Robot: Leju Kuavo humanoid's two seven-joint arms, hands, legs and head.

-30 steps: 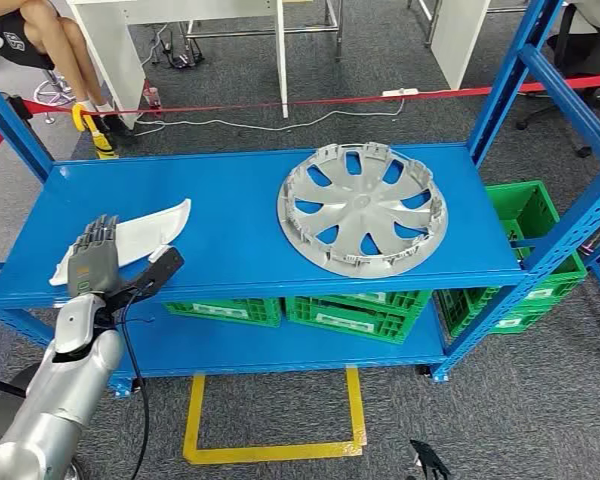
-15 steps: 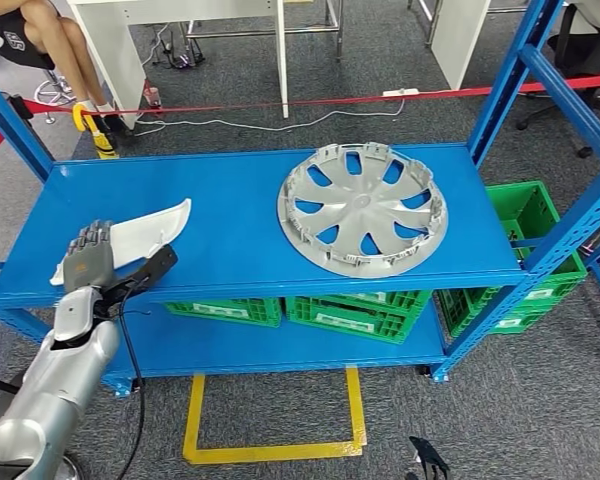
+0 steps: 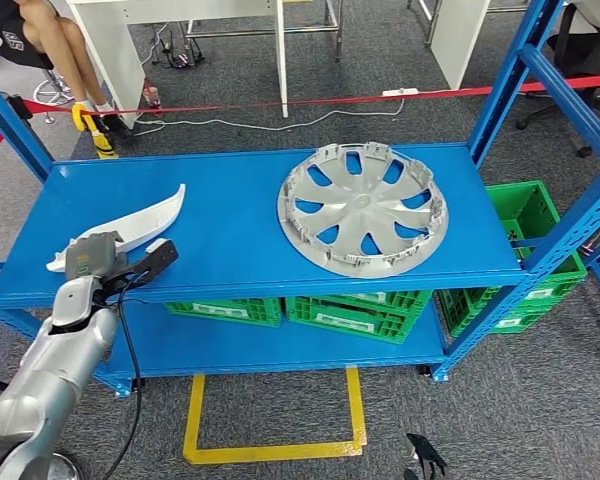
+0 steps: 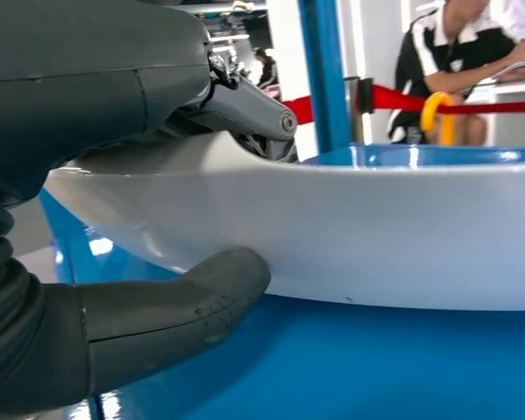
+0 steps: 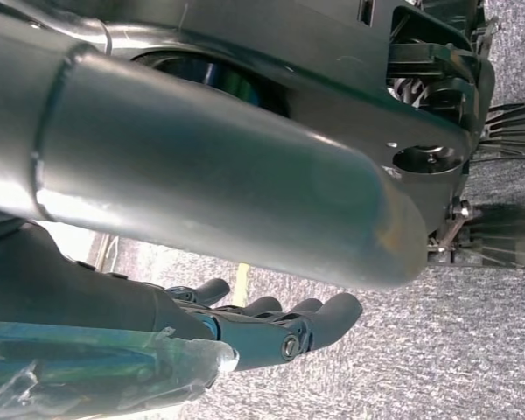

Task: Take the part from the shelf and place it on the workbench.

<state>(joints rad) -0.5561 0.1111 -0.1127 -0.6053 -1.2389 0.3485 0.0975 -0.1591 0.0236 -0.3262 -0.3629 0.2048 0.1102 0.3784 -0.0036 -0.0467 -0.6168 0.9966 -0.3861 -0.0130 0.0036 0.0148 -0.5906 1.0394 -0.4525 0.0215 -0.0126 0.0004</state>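
A long white curved part (image 3: 142, 222) lies at the left end of the blue shelf (image 3: 229, 235). My left hand (image 3: 92, 258) grips its near end at the shelf's front edge. In the left wrist view the grey thumb (image 4: 180, 306) sits under the white part (image 4: 379, 236) and the fingers press on it from above. The part's far tip stands slightly off the shelf. My right hand (image 5: 273, 328) hangs over the grey carpet with its fingers stretched out and nothing in them.
A silver wheel cover (image 3: 362, 207) lies on the right half of the shelf. Green crates (image 3: 357, 312) fill the lower level, and another one (image 3: 531, 215) stands at the right. Blue uprights (image 3: 520, 70) frame the shelf. A person sits (image 3: 55, 40) behind the red tape.
My left hand's fingers have curled down over the white part's near end, and the hand has moved a little away from me. The part's far tip has risen and swung slightly.
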